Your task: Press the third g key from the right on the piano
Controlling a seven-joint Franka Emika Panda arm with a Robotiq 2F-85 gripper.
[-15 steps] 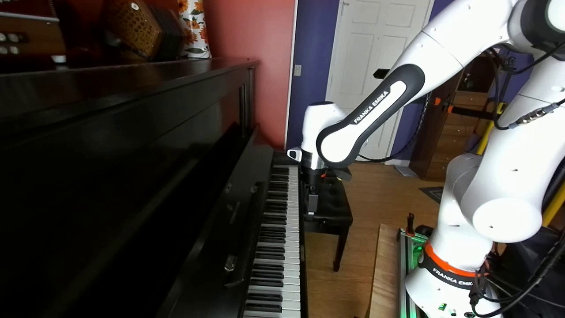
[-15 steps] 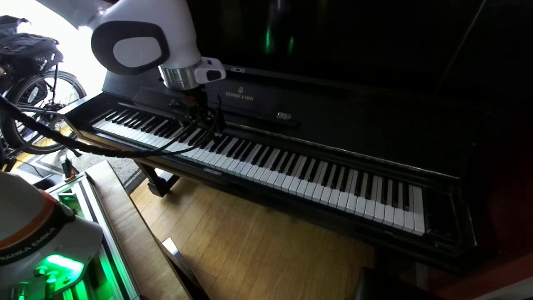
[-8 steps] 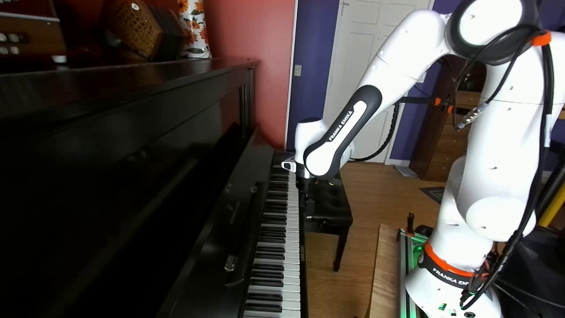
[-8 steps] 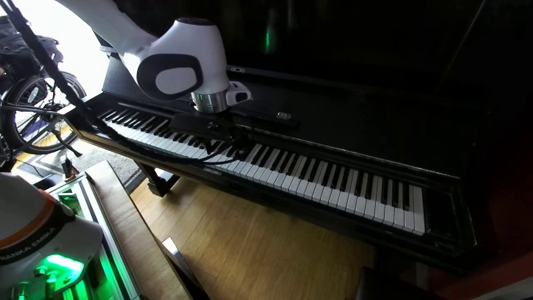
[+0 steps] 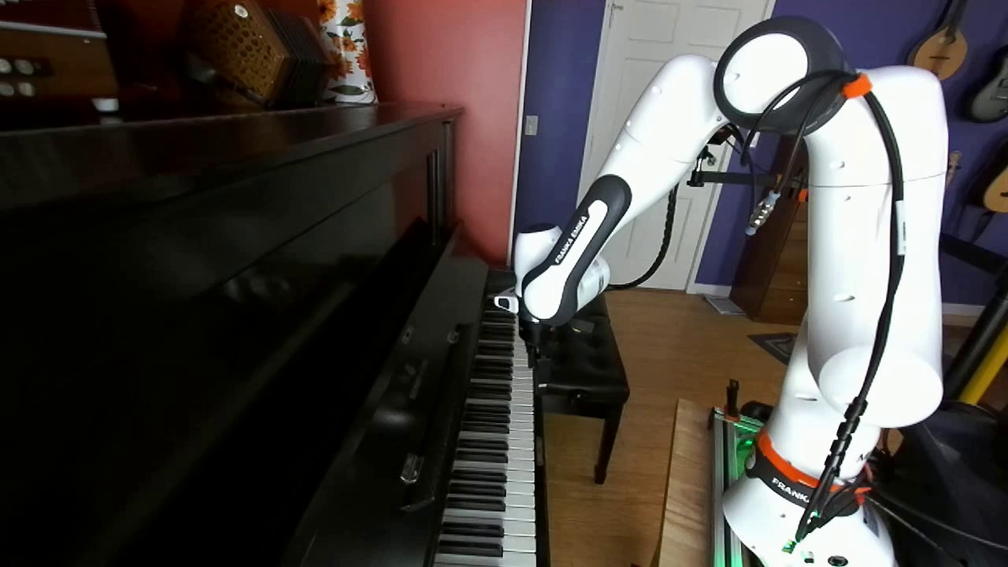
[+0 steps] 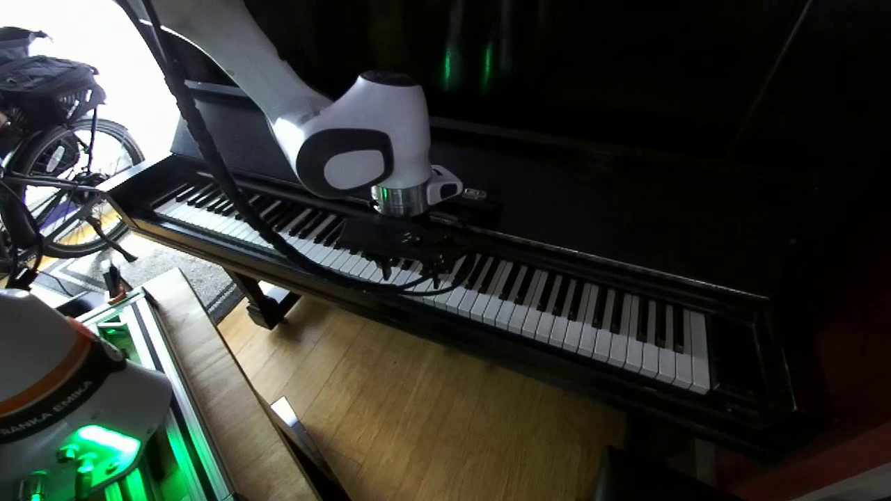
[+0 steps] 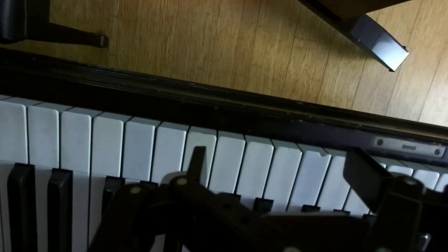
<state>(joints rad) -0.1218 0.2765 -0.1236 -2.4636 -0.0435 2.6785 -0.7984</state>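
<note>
Gripper [image 6: 411, 275] now further right in an exterior view than in the earlier frame; wrist view has fingers [image 7: 362, 175] spread well apart over white keys [image 7: 227, 161], can't tell if touching. Piano [image 6: 592, 188] unmoved, directly under the gripper. Arm [image 5: 858, 213] shifted left in an exterior view, stringed instruments [image 5: 941, 53] now uncovered on purple wall [image 5: 890, 35]. Black bench [image 5: 594, 346] in the same spot

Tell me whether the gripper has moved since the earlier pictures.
Yes: in an exterior view, the gripper has shifted along the piano keys toward the picture's right.
</note>
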